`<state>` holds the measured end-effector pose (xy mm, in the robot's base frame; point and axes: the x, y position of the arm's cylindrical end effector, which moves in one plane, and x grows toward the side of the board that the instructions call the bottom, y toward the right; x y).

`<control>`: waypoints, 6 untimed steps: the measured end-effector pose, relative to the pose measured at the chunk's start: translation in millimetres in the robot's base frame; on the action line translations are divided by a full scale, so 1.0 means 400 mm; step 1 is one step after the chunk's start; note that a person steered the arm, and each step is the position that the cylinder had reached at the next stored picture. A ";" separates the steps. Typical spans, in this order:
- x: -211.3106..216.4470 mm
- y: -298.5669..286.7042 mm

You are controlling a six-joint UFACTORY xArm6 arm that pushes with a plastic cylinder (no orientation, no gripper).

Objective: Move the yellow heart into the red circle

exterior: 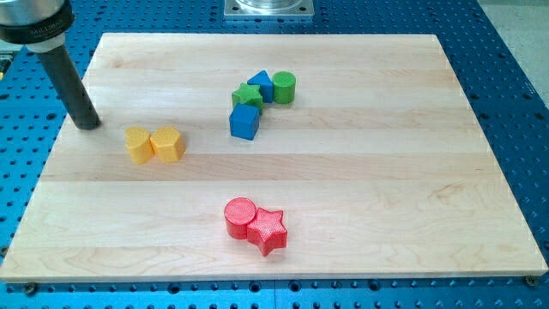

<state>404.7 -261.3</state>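
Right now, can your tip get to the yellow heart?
Probably yes. My tip sits at the view's left, with bare board between it and the yellow pair. The other yellow block touches the yellow heart on the far side, so I wouldn't have to go round it.

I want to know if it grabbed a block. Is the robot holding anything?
No, nothing is held. My tip touches no block; it stands apart, to the view's left of the yellow hexagon and yellow heart.

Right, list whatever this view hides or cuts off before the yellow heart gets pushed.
- My tip: visible; the rod's upper end is cut off by the view's top edge.
- Green star: partly hidden by the blue cube in front.
- Red circle: its right side is covered by the red star.
- Metal plate: cut off at the view's top.
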 end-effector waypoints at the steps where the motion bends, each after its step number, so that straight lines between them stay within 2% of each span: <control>1: 0.026 0.072; 3: 0.165 0.238; 5: 0.360 0.400; 6: 0.392 0.377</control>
